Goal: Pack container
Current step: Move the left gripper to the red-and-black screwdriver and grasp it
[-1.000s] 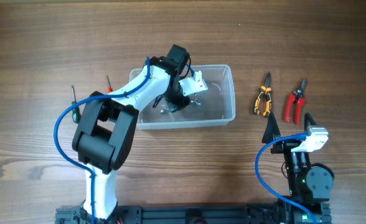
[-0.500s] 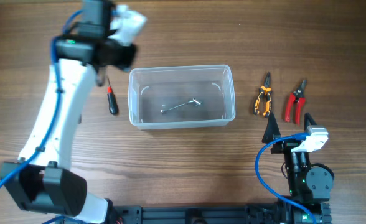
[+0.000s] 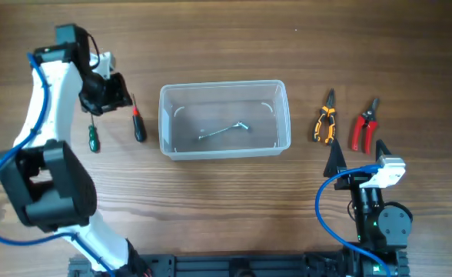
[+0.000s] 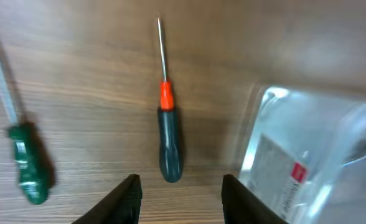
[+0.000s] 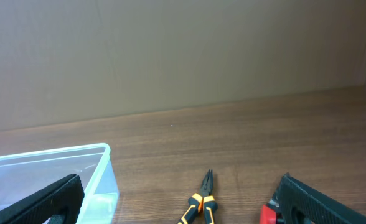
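Observation:
The clear plastic container (image 3: 224, 119) sits mid-table with a small metal hex key (image 3: 224, 129) inside; its corner shows in the left wrist view (image 4: 307, 155) and the right wrist view (image 5: 58, 171). A black-and-red screwdriver (image 3: 137, 123) lies just left of it, seen from the left wrist (image 4: 168, 134). A green screwdriver (image 3: 93, 137) lies farther left and also shows from the left wrist (image 4: 26, 168). My left gripper (image 3: 112, 94) is open and empty, its fingertips (image 4: 180, 199) just short of the black handle. My right gripper (image 3: 357, 154) is open and empty at the front right.
Orange-handled needle-nose pliers (image 3: 324, 119) and red-handled cutters (image 3: 363, 127) lie right of the container; both show in the right wrist view, the pliers (image 5: 198, 204) centre and the cutters (image 5: 267, 213) at the lower edge. A plain wall stands beyond the table.
My left arm left the container, where the hex key now lies, swung up to the far left, then came down over the two screwdrivers. The right arm has not moved.

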